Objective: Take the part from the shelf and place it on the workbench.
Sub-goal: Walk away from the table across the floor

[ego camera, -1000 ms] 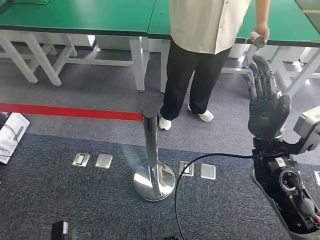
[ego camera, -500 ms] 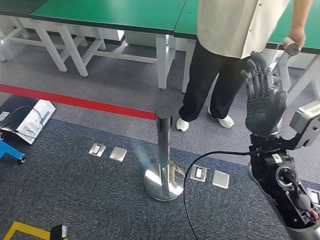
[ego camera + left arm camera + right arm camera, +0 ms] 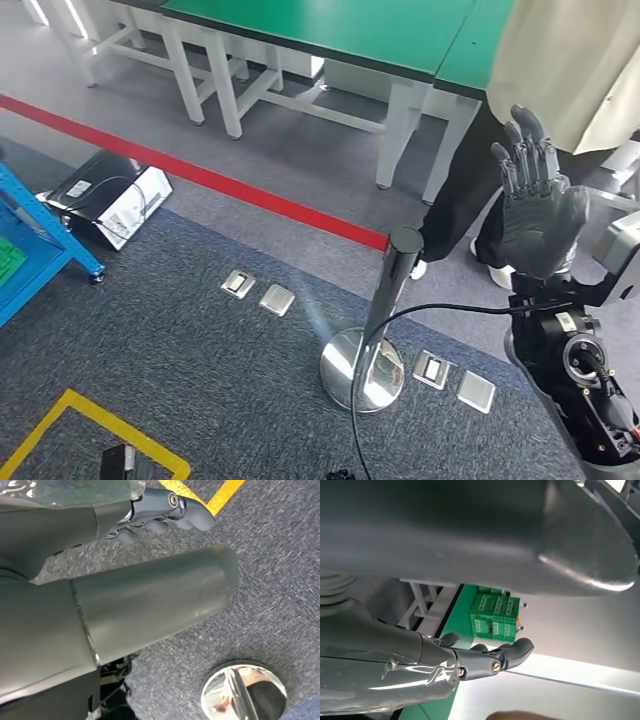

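Observation:
My right hand (image 3: 540, 205) is raised at the right of the head view, palm flat and fingers spread upward, holding nothing. In the right wrist view its dark fingers (image 3: 491, 664) stretch out straight with nothing in them. My left hand (image 3: 151, 595) hangs over the grey carpet, thumb and fingers (image 3: 171, 505) extended and bare. The green-topped workbench (image 3: 340, 30) runs along the far side on white legs. A blue shelf frame (image 3: 38, 235) juts in at the left edge.
A person in a beige shirt (image 3: 573, 60) and black trousers stands at the bench, close behind my right hand. A chrome stanchion post (image 3: 381, 320) stands on the carpet ahead. A black and white box (image 3: 106, 198) lies by the red barrier belt (image 3: 226, 190). Green crates (image 3: 495, 617) sit on a bench.
The camera has swung left: bench, person and post have slid right, and the blue shelf frame and yellow floor marking have come into view. My right hand stays raised and spread.

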Controlling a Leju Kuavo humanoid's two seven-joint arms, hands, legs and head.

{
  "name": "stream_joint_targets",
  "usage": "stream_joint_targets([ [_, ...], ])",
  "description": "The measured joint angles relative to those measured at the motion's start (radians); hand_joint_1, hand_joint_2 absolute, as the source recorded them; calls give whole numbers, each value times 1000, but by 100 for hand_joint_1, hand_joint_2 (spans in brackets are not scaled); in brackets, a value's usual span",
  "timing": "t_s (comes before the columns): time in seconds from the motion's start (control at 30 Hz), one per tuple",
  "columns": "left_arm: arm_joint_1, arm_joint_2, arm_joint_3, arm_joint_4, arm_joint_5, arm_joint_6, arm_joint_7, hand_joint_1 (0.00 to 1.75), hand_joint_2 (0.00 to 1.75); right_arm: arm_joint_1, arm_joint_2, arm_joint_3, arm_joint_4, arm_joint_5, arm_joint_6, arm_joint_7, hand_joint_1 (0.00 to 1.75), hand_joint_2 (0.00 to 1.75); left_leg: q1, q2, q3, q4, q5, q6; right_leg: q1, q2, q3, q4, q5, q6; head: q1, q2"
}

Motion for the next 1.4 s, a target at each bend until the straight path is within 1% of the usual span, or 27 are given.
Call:
stream_joint_targets([
  [0.07, -1, -1, 0, 0, 0, 0, 0, 0, 0, 0, 0, -2, 0, 0, 0, 0, 0, 0, 2, -29, 0, 9, -6, -8, -9, 48, 59, -144, 78, 3, 5, 0],
  [0.13, -2, -2, 0, 0, 0, 0, 0, 0, 0, 0, -1, -3, 0, 0, 0, 0, 0, 0, 3, -56, -10, 16, -8, -19, -14, 96, 91, -224, 102, 1, 4, 0],
  [0.17, -1, -2, 0, 0, 0, 0, 0, 0, 0, 0, -1, -3, 0, 0, 0, 0, 0, 0, 5, -69, -15, 17, -7, -25, -13, 99, 94, -232, 99, -3, 2, 0],
  [0.2, 1, -1, 0, 0, 0, 0, 0, 0, 0, 0, -1, -3, 0, 0, 0, 0, 0, 0, 7, -83, -18, 14, -4, -31, -13, 86, 96, -234, 100, -10, -1, 0],
  [0.23, 4, -1, 0, 0, 0, 0, 0, 0, 0, -2, -1, -4, 0, 0, 0, 0, 0, 0, 8, -80, -21, 16, -4, -37, -13, 71, 99, -238, 101, -16, -4, 0],
  [0.3, 5, -1, -1, 0, 0, 0, 0, 0, 0, -3, -1, -4, 0, 0, 0, 0, 0, 0, 5, -26, -43, 64, -33, -47, -15, 39, 108, -248, 104, -28, -14, 0],
  [0.37, 1, -2, -1, 0, 0, 0, 0, 0, 0, -2, -1, -4, -1, 0, 0, -1, 0, 0, 4, 42, -108, 193, -96, -57, -11, 5, 113, -251, 102, -36, -25, 0],
  [0.43, 1, -2, -1, 0, 0, 0, 0, 0, 0, -1, -1, -4, -1, 0, 0, 0, 0, 0, 9, 61, -169, 306, -132, -63, -8, -27, 116, -251, 97, -39, -27, 0],
  [0.47, 2, -3, -1, 0, 0, 0, 1, 0, 0, -1, -1, -3, -1, 0, 0, 0, 0, 0, 11, 64, -174, 313, -122, -64, -8, -42, 118, -251, 94, -39, -27, 0],
  [0.5, 3, -3, -1, 0, 0, 0, 1, 0, 0, -1, -1, -3, -1, 0, 0, 0, 0, 0, 12, 69, -158, 277, -95, -64, -8, -55, 122, -251, 91, -38, -28, 0],
  [0.53, 4, -2, -1, 0, 0, 0, 1, 0, 0, -1, -1, -3, -1, 0, 0, 0, 0, 0, 12, 80, -122, 207, -57, -61, -8, -67, 127, -251, 87, -36, -28, 0],
  [0.6, 3, -1, -1, 0, 0, 0, 1, 0, 0, -2, -1, -4, -1, 0, 0, 0, 0, 0, 5, 119, -51, 67, -4, -50, -5, -89, 138, -251, 78, -28, -29, 0],
  [0.67, 2, -1, -1, 0, -1, 0, 2, 0, 0, -2, -1, -4, -1, 0, 0, 0, 0, 0, -5, 133, -28, 16, 6, -38, 0, -107, 145, -253, 72, -18, -27, 0],
  [0.73, 4, -1, -1, 0, -1, 0, 4, 0, 0, -2, -1, -5, -2, 0, 0, 1, 0, 0, -5, 109, -26, 10, 8, -28, 0, -116, 154, -258, 66, -7, -24, 0],
  [0.8, 5, -1, -1, 0, -1, 0, 4, 0, 0, -2, -2, -7, -3, 0, 0, 1, 0, 0, 1, 89, -15, -3, 11, -16, -4, -79, 145, -222, 38, 2, -19, 0],
  [0.87, 2, -2, -1, 0, -1, 0, 4, 0, 0, -1, -3, -9, -3, 0, 1, 1, 0, 0, 4, 69, -8, -8, 11, -8, -5, -25, 87, -101, -22, 3, -9, 0],
  [0.9, 1, -2, -1, 0, -1, 0, 4, 0, 0, 0, -4, -10, -3, 0, 1, 2, 0, 0, 3, 58, -7, -8, 10, -5, -5, -13, 45, -25, -51, 3, -5, 0],
  [0.93, 0, -2, -1, 0, -1, 0, 4, 0, 0, 1, -4, -10, -3, 0, 2, 2, 0, 0, 3, 46, -6, -7, 9, -4, -5, -8, 11, 30, -64, 4, -1, 0],
  [0.97, 0, -2, -1, 0, -1, 0, 4, 0, 0, 2, -4, -11, -3, 0, 2, 3, 0, 0, 2, 32, -5, -6, 9, -3, -5, -6, -8, 52, -57, 3, 1, 0],
  [1.0, 1, -3, -1, 0, -1, 0, 5, 0, 0, 2, -4, -11, -3, -1, 2, 3, 0, 0, 2, 17, -3, -5, 8, -4, -5, -4, -8, 34, -31, 3, 3, 0],
  [1.03, 1, -3, -1, 0, -1, 0, 5, 0, 0, 2, -4, -11, -3, -2, 2, 4, 0, 0, 3, 2, -1, -3, 6, -5, -6, 2, 13, -24, 11, 1, 5, 0],
  [1.1, 0, -4, -1, 0, -1, 0, 5, 0, 0, 1, -4, -12, -4, -4, 3, 4, 0, 0, 4, -27, -1, 5, 1, -12, -10, 43, 70, -168, 83, -3, 8, 0],
  [1.17, 0, -5, -1, 0, -1, 0, 5, 0, 0, 0, -4, -13, -4, -4, 5, 6, 0, 0, 5, -51, -7, 10, -1, -22, -10, 69, 99, -237, 103, -9, 6, 0],
  [1.23, 4, -3, -1, 0, -1, 0, 5, 0, 0, -1, -4, -13, -4, -6, 8, 7, 0, 0, 7, -70, -12, 7, 1, -33, -9, 49, 104, -243, 104, -19, 2, 0],
  [1.3, 9, -3, -2, 0, 0, 0, 5, 0, 0, -4, -4, -13, -4, -7, 11, 7, 0, 0, 5, -34, -26, 36, -18, -45, -12, 24, 110, -251, 107, -30, -7, 0],
  [1.37, 8, -4, -2, 0, 1, 0, 5, 0, 0, -5, -4, -12, -4, -9, 13, 8, 0, 0, 4, 32, -78, 147, -77, -56, -12, -1, 115, -255, 107, -37, -20, 0],
  [1.4, 7, -5, -2, 0, 1, 0, 5, 0, 0, -5, -4, -12, -5, -9, 13, 8, 0, 0, 7, 50, -116, 222, -109, -60, -11, -15, 116, -255, 105, -40, -25, 0],
])
